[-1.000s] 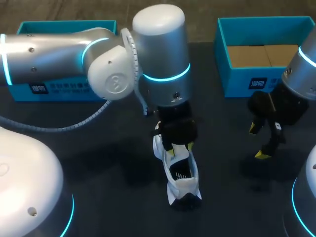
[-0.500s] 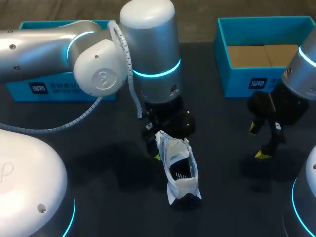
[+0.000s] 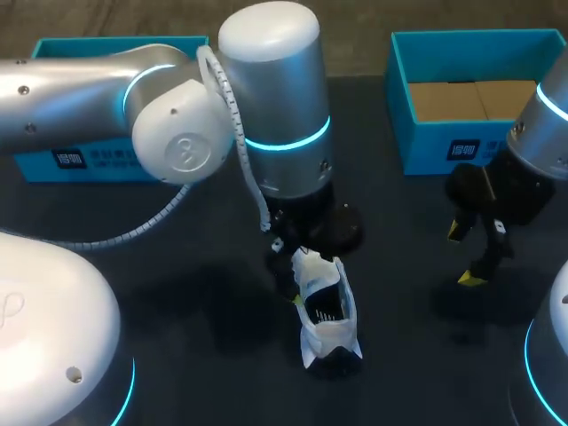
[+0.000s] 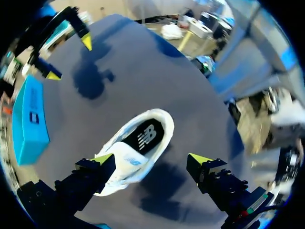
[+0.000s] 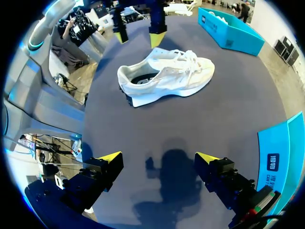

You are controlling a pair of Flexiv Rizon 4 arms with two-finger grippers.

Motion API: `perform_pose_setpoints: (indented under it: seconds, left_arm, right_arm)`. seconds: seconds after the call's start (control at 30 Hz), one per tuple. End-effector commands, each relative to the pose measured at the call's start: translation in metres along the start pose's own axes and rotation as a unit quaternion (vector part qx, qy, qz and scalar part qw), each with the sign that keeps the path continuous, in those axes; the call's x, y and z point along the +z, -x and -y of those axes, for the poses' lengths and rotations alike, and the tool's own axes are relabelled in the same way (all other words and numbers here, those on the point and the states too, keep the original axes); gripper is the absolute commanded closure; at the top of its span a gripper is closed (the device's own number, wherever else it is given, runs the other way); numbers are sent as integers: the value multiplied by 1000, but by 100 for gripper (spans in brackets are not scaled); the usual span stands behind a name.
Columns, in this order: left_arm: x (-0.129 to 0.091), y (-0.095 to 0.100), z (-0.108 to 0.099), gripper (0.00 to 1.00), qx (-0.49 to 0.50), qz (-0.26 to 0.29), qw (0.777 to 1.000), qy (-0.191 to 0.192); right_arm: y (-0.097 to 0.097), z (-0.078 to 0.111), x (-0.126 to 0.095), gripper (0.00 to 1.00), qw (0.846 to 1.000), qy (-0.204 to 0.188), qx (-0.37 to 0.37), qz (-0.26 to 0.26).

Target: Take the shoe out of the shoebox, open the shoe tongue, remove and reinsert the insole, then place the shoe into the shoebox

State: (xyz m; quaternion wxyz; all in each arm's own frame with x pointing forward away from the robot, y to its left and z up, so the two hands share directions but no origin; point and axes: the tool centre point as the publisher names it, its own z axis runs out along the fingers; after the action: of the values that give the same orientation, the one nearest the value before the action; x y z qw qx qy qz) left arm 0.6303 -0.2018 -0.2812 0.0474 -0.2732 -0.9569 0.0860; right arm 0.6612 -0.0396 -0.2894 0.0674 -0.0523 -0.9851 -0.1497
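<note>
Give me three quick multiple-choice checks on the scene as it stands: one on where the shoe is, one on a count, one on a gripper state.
1. Where is the shoe?
A. in the right box
B. on the table, at the left gripper
C. in the right gripper

2. How many teal boxes are on the table?
A. one
B. two
C. three

3. The left gripper is:
A. open
B. shut on the shoe
C. shut on an insole

Answers:
1 B: the shoe stands on its sole on the dark table, and the right gripper hangs apart from it.
2 B: the left box and the right box.
3 A: one finger is at the shoe, while the other is over bare table.
</note>
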Motion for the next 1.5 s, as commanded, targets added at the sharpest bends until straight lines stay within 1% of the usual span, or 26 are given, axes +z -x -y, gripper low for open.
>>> perform_pose_setpoints:
  seconds: [0.03,0.17,0.2,0.23,0.7,0.87,0.93,0.97,1.13,1.3,1.37,1.4,1.5]
  left_arm:
    - [-3,-6,2,0,-29,10,1000,5]
    - [-3,-6,2,0,-29,10,1000,5]
    - [-15,-20,10,0,-127,12,992,4]
    - [-15,-21,11,0,-135,29,990,28]
    - [-15,-21,11,0,-135,29,990,28]
    - [-12,-34,27,0,-191,32,981,7]
    - [-11,-37,31,0,-199,34,979,12]
    - [-10,-41,35,0,-214,38,976,9]
    - [-4,-52,46,0,-223,40,974,6]
    - [9,-51,53,0,-254,41,966,15]
    - [15,-48,53,0,-267,44,962,20]
    - [19,-46,54,0,-272,40,961,13]
    - [20,-46,54,0,-273,39,961,12]
  right_arm:
    - [0,0,1,0,1000,-1,0,0]
    - [0,0,1,0,1000,-1,0,0]
    - [0,0,1,0,1000,-1,0,0]
    - [0,0,1,0,1000,-1,0,0]
    - [0,0,1,0,1000,-1,0,0]
    - [0,0,1,0,1000,-1,0,0]
    - [0,0,1,0,1000,-1,0,0]
    - [0,0,1,0,1000,-1,0,0]
    - [0,0,1,0,1000,-1,0,0]
    - [0,0,1,0,1000,-1,0,0]
    - [0,0,1,0,1000,-1,0,0]
    - [0,0,1,0,1000,-1,0,0]
    - [0,0,1,0,1000,-1,0,0]
